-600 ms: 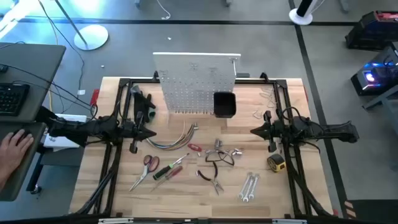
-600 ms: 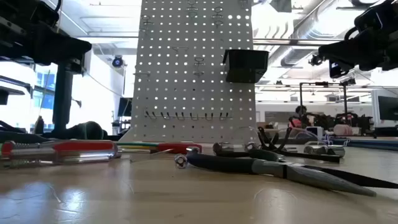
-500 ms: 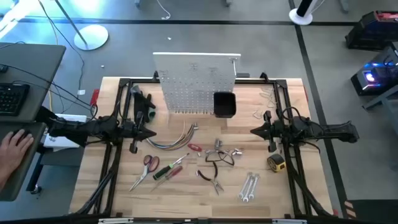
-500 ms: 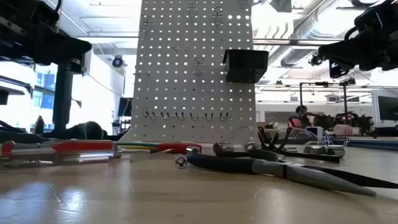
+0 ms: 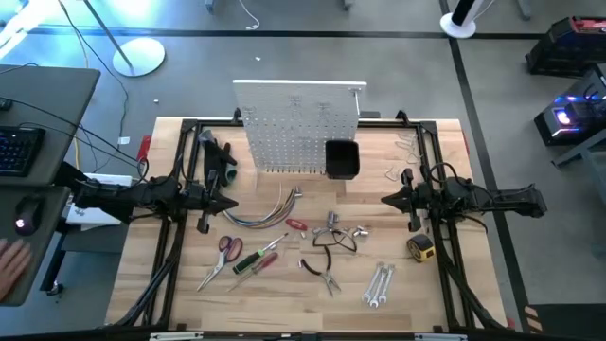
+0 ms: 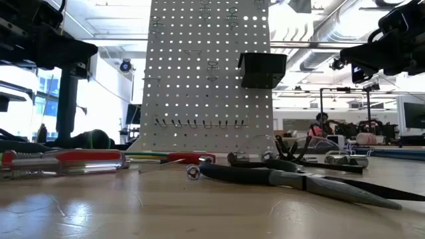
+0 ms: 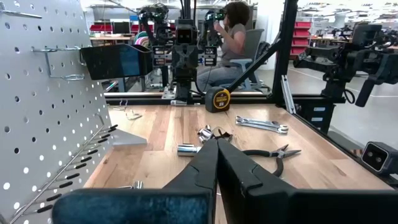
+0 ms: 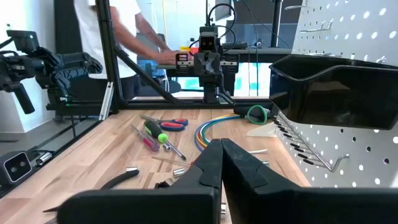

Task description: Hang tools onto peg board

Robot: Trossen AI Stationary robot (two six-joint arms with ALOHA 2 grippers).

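Left tool (image 5: 230, 202), right tool (image 5: 386, 200): closed, empty.

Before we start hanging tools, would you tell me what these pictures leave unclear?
- High view: peg board hooks and silver wrenches' sizes are too small to read.
- Low view: pliers hide the tools behind; both grippers are cut off above.
- Left wrist view: peg board cut off by the edge.

Peg board (image 6: 209, 73): top cropped in low view. Person's hand (image 5: 11, 267): blurred, cut by high view's edge. Small metal pieces (image 5: 348, 231) mid-bench: too small to identify. Seated person (image 7: 233, 37): partly hidden behind the frame.
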